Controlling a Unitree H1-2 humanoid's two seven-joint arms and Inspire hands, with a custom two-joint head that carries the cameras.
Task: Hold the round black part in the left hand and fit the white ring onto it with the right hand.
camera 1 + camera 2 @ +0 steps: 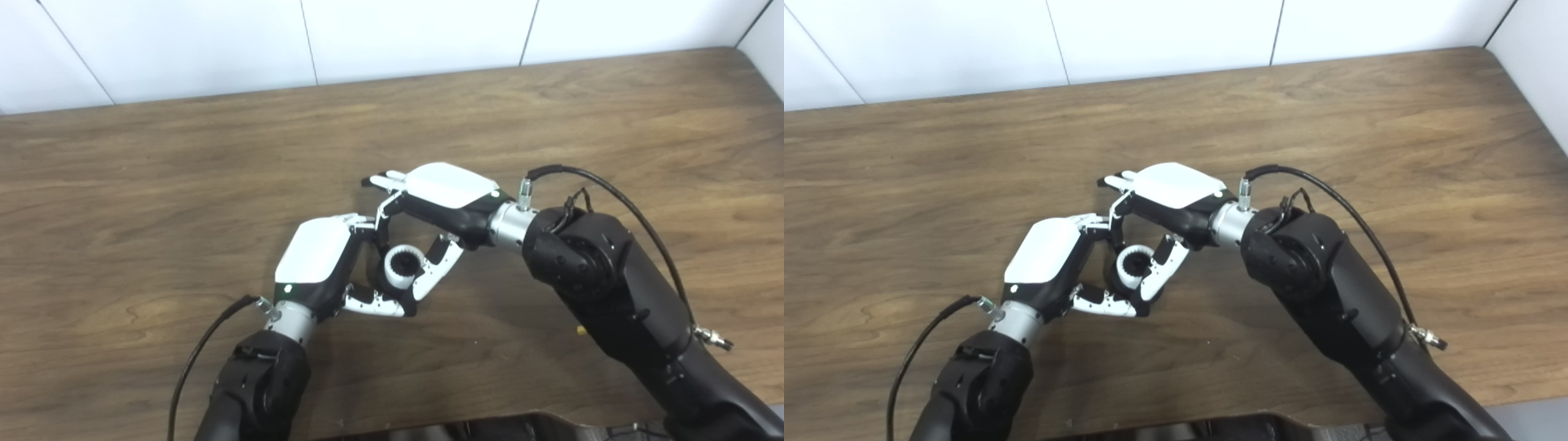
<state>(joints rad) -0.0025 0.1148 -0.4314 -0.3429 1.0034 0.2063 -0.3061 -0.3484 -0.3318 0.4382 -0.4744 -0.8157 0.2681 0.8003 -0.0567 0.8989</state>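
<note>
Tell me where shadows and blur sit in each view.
Left eye view: soft shadow on the table under the right hand; the white ring looks slightly soft. Right eye view: same even light, no glare; the left hand is sharp.

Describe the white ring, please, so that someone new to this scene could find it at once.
On the wooden table, look where the left hand and right hand meet near the middle. Between their fingers sits the white ring, the only small round piece, with a dark toothed centre.

I see a white ring with a black toothed centre, white-backed hands with black undersides, black arms, and a brown wood-grain surface under pale wall panels.
</note>
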